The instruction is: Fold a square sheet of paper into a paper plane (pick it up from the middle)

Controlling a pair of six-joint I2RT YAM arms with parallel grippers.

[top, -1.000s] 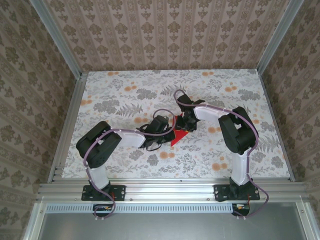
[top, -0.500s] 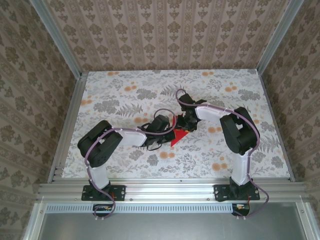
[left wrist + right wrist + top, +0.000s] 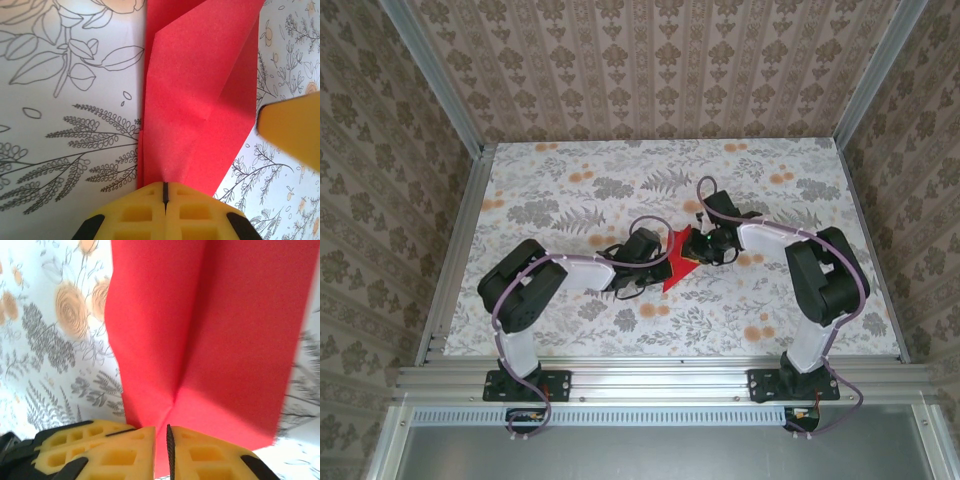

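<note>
Left wrist view: found the left gripper (image 3: 164, 192) closed flat, pads meeting on one thin seam, with the red sheet (image 3: 200, 90) pinched at its near edge and fanning away from the jaws. Noted folded layers there: one flap lapped over another, with a narrower strip down the sheet's left side. Caught a yellow finger (image 3: 292, 130) of the other arm just off the sheet's right edge.

Right wrist view: saw the right gripper (image 3: 161, 440) drawn down to a narrow slit with the sheet's edge running into it, so read as still closing on the paper, not yet a pinch. Traced a valley crease straight away from that slit, along the sheet's length.

Top external view: placed the left gripper at the sheet's left side and the right gripper at its right, farther side, both touching it, neither nearer than the other. Located the sheet about mid-tabletop (image 3: 570, 200), its long axis running near-to-far between the two grippers. Could not tell whether it lay flat or hung lifted.

Judged the coming move to hinge on that opposition: paper pinched by the left gripper only, crease roughly in line with the right gripper's reach, so likely to tear or buckle under any uneven pull.
</note>
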